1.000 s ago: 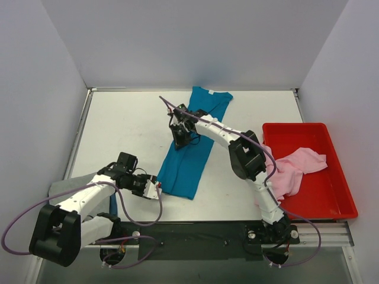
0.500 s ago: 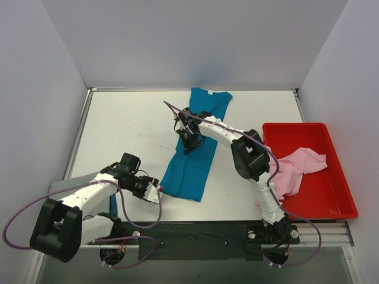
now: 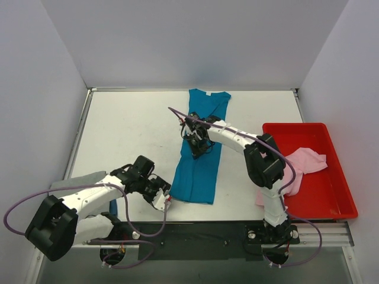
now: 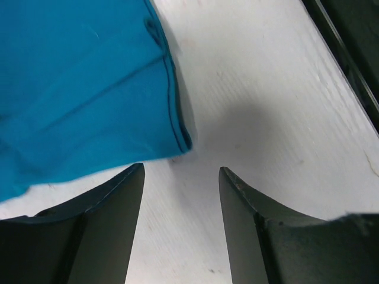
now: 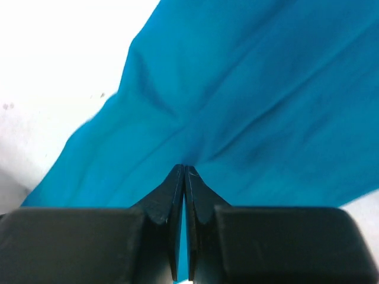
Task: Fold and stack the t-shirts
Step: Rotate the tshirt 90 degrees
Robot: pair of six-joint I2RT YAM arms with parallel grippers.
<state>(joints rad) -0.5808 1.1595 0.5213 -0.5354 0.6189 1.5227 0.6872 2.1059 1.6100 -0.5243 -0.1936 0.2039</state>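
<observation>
The teal-blue t-shirt [image 3: 198, 177] lies folded into a long strip down the middle of the table. My right gripper [image 3: 199, 145] sits on its middle and is shut, pinching a fold of the teal cloth [image 5: 266, 106] between its tips [image 5: 185, 167]. My left gripper [image 3: 165, 199] is open and empty, low over the table at the strip's near left corner. In the left wrist view that corner [image 4: 77, 89] lies just beyond its tips [image 4: 180, 167]. The pale pink t-shirt [image 3: 296, 168] lies crumpled in the red tray. The light grey t-shirt [image 3: 74, 181] lies at the near left, partly under my left arm.
The red tray [image 3: 295, 125] stands at the right side of the table, with the pink cloth hanging over its near left rim. Walls close the table on three sides. The table's dark front edge [image 4: 349, 35] runs close to my left gripper.
The right gripper has dragged the teal strip to the right, so its near end has swung rightward and straightened. The left gripper has moved right to the strip's near corner.
</observation>
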